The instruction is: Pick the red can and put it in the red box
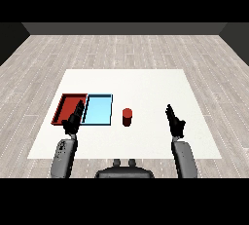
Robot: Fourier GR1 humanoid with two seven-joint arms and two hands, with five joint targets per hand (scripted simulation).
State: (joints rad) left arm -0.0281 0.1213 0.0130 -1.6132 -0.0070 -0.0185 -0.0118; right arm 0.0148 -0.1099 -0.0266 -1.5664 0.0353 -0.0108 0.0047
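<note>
Fingers, right hand (pixel 176 121): extended and relaxed, pointing toward the upper part of the frame, nothing held; hand sits right of centre, apart from the can.
Fingers, left hand (pixel 72 121): also straight and empty, hovering at the lower edge of the red tray (pixel 62 107), overlapping its near rim in this view.
Red can (pixel 127 117): upright on the white surface (pixel 146 83), centre of frame, just right of the light blue tray (pixel 98 109) and not touching it.
Trays: side by side at centre left, red one furthest left, blue one between it and the can; both lie flat with low rims.
Why so placed (judgement): can stands between the two hands, nearer the trays; right hand has the unobstructed side approach, left hand is already by the target tray. Which hand will take it cannot be told.
Task stage (judgement): pick not yet begun; can untouched, red tray holds nothing visible.
Open room: wide bare surface to the right and above the can; little gap on its left toward the blue tray.
Edges to mind (judgement): carrying the can to the red tray means crossing over the blue tray and its rims, so it needs lifting clear of them; left hand stands near the drop spot.
</note>
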